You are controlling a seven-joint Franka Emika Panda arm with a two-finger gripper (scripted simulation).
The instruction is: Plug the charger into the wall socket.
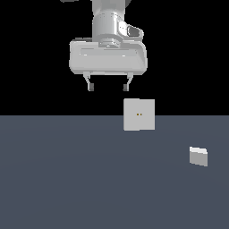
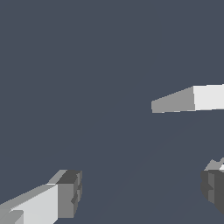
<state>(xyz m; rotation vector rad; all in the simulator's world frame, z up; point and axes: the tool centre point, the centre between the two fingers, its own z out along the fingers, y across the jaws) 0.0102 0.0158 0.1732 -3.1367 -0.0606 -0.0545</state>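
Note:
In the exterior view the wall socket [image 1: 139, 114] is a flat upright light grey square plate with two tiny orange-brown holes at its centre. The charger [image 1: 198, 156], a small grey-white block, lies on the floor nearer the camera, toward the exterior view's right. My gripper [image 1: 109, 87] hangs open and empty, above the socket and toward the exterior view's left, touching neither. The wrist view shows both fingertips [image 2: 65, 194] wide apart, with nothing in the gripper [image 2: 140, 190]. A pale slab [image 2: 188, 98] is cut off by that picture's edge; I cannot tell which object it is.
A flat dark grey-blue floor [image 1: 67, 179] spreads under everything, against a black background. No other objects show.

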